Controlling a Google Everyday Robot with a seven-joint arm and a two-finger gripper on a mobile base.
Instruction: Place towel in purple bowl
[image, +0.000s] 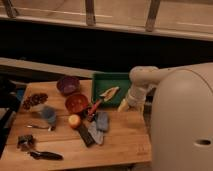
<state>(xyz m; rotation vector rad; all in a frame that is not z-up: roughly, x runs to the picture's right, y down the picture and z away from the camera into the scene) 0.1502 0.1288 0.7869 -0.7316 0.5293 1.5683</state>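
Observation:
The purple bowl (67, 85) stands at the back of the wooden table (125, 142), left of a green tray (120, 79). A grey-blue towel (102, 121) lies crumpled near the table's middle, in front of a red bowl (76, 103). My white arm comes in from the right and bends down. My gripper (124, 105) hangs low at the tray's front right corner, to the right of and a little behind the towel and far from the purple bowl. Nothing shows in its grasp.
A yellowish pointed object (109, 93) lies in the tray. A red-handled tool (94, 107), an orange fruit (74, 121), a dark flat item (87, 135), another grey-blue cloth (48, 114), a bunch of dark pieces (34, 100), a spoon (39, 127) and a black utensil (46, 155) lie on the table.

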